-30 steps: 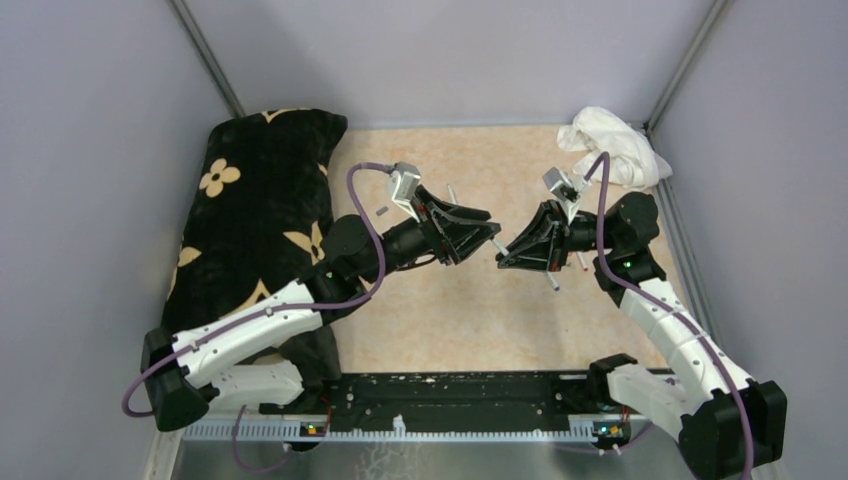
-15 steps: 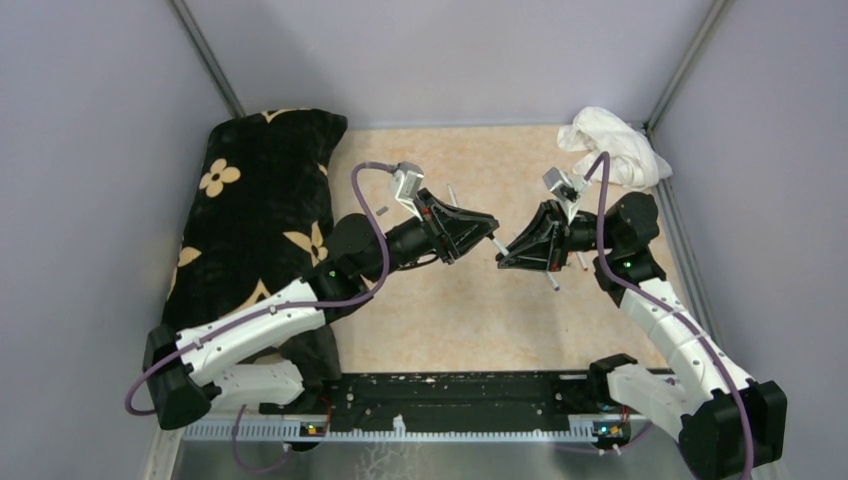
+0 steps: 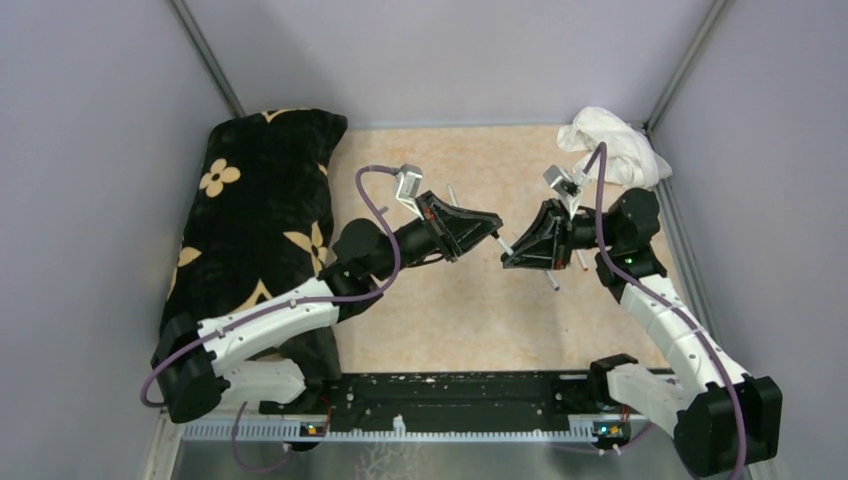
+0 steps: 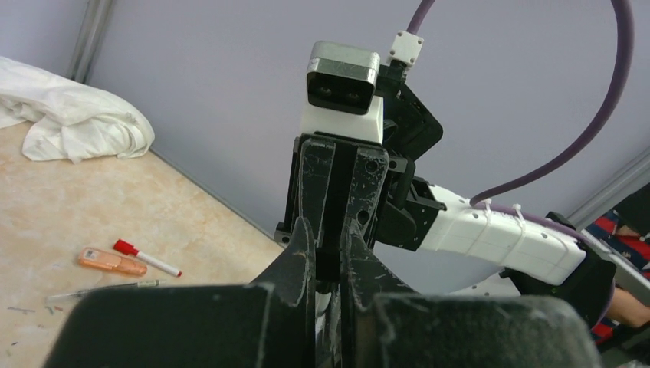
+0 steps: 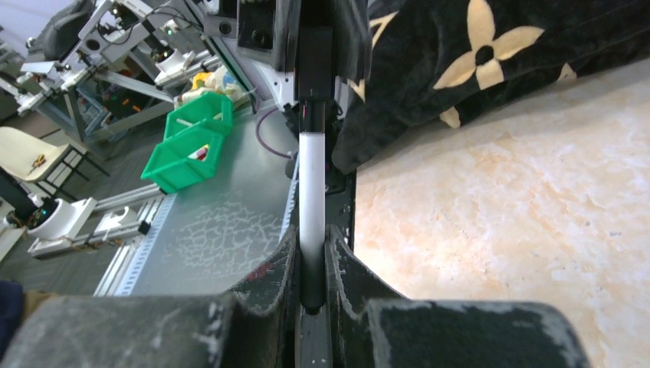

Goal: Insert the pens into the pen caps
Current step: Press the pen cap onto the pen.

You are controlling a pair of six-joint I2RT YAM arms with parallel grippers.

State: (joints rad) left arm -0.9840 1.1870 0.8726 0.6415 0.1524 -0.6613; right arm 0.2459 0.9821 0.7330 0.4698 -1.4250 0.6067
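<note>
Above the middle of the table my two grippers meet tip to tip. My right gripper (image 3: 509, 257) (image 5: 310, 247) is shut on the dark rear end of a white-barrelled pen (image 5: 310, 192) (image 3: 503, 246). The pen runs straight across into my left gripper (image 3: 494, 230) (image 4: 328, 254), which is shut on its other end. A black piece (image 4: 329, 264) shows between the left fingers; I cannot tell whether it is a pen cap. On the table lie a red-capped pen (image 4: 147, 258), an orange highlighter (image 4: 111, 261) and thin grey pens (image 3: 453, 194) (image 3: 552, 281).
A black cushion with tan flowers (image 3: 262, 205) fills the left side of the table. A crumpled white cloth (image 3: 612, 143) lies in the far right corner. Grey walls close in three sides. Green bins (image 5: 195, 146) stand beyond the near edge.
My left gripper has closed its jaws around the free end of the pen and its arm has shifted slightly right. My right gripper has kept its hold and barely moved.
</note>
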